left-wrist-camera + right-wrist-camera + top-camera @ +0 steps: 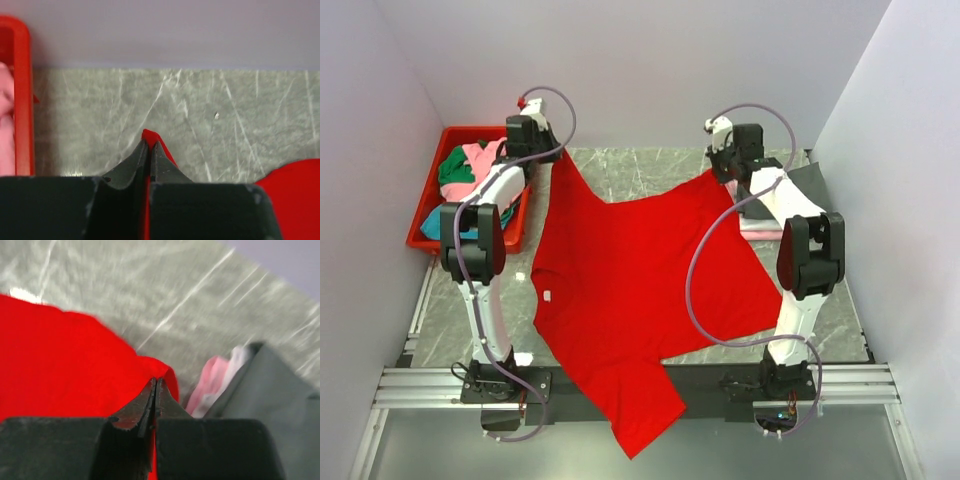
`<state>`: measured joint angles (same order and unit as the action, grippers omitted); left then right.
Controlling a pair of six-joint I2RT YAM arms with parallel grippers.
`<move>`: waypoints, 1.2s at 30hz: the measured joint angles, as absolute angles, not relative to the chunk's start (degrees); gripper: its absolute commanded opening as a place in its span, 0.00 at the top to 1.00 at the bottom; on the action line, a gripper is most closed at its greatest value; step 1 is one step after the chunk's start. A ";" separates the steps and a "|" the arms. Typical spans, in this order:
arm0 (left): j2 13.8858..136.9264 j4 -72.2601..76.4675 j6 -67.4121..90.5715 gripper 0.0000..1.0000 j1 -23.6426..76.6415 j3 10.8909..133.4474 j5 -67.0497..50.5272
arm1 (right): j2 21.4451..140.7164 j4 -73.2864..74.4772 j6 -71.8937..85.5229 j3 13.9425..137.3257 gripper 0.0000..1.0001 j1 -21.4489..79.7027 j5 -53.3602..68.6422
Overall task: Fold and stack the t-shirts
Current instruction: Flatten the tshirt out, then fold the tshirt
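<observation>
A large bright red t-shirt (630, 290) lies spread over the marble table, one sleeve hanging over the near rail. My left gripper (557, 158) is shut on its far left corner; in the left wrist view a red tip (148, 134) sticks out between the left gripper's (150, 145) pressed jaws. My right gripper (723, 178) is shut on the far right corner. In the right wrist view the red cloth (60, 365) folds over the right gripper's (155, 382) closed jaws. More t-shirts, green (455, 170), pink (480, 155) and teal, fill the bin.
The red plastic bin (423, 228) stands at the far left, its wall (22, 100) close beside my left gripper. At the far right lies a dark grey folded shirt (810, 185) over pink and white cloth (215, 380), just beside my right gripper. White walls close in on three sides.
</observation>
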<state>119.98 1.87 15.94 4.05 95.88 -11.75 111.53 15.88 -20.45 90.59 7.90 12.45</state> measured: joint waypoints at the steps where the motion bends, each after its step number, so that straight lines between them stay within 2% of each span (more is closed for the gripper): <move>1: 120.62 1.48 15.94 1.00 3.81 97.34 -12.10 | 111.53 15.70 -20.45 91.55 1.00 7.88 12.43; 9: 121.47 1.04 15.99 0.99 2.02 100.90 -16.43 | 111.79 14.44 -20.40 95.39 1.00 7.77 12.51; 19: 120.88 0.86 15.62 0.99 1.56 97.65 -19.70 | 118.19 16.49 -19.25 100.31 1.00 6.92 14.70; 29: 117.73 0.01 12.91 0.99 1.54 95.37 -22.83 | 118.28 16.71 -18.63 100.27 1.00 5.98 16.45; 36: 113.08 -0.03 11.92 0.99 1.54 89.56 -25.98 | 118.28 16.51 -18.02 99.98 1.00 5.45 17.61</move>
